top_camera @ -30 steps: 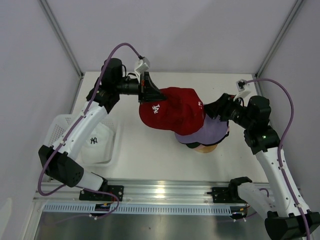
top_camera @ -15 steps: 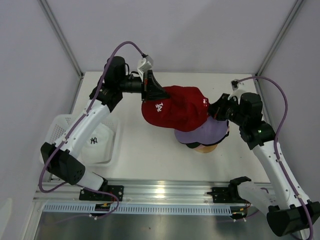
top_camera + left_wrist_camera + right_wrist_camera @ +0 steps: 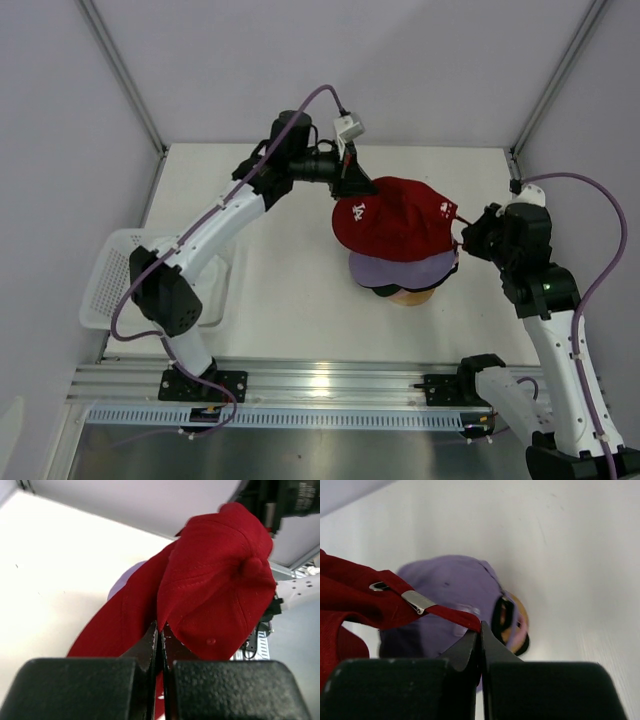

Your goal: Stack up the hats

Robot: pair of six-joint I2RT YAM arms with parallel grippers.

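While the white worktop (image 3: 290, 290) carries the pile, a red cap (image 3: 395, 215) with a white emblem and a top button hangs just above the lavender cap (image 3: 400, 268) topping it. The left gripper (image 3: 160, 635) pinches the red cap where brim meets crown. The right gripper (image 3: 480, 632) pinches its back strap (image 3: 450, 614) beside a metal buckle (image 3: 417, 601).

Top cam: red cap (image 3: 395, 215) hides most of lavender cap (image 3: 400, 268).

Setting: a robotics laboratory test cell. Indicators: plain white enclosure walls (image 3: 400, 60) on metal corner posts (image 3: 121, 72), a white tabletop (image 3: 290, 310), and an aluminium mounting rail (image 3: 330, 378) carrying the cabled left arm (image 3: 215, 225) and right arm (image 3: 550, 320).
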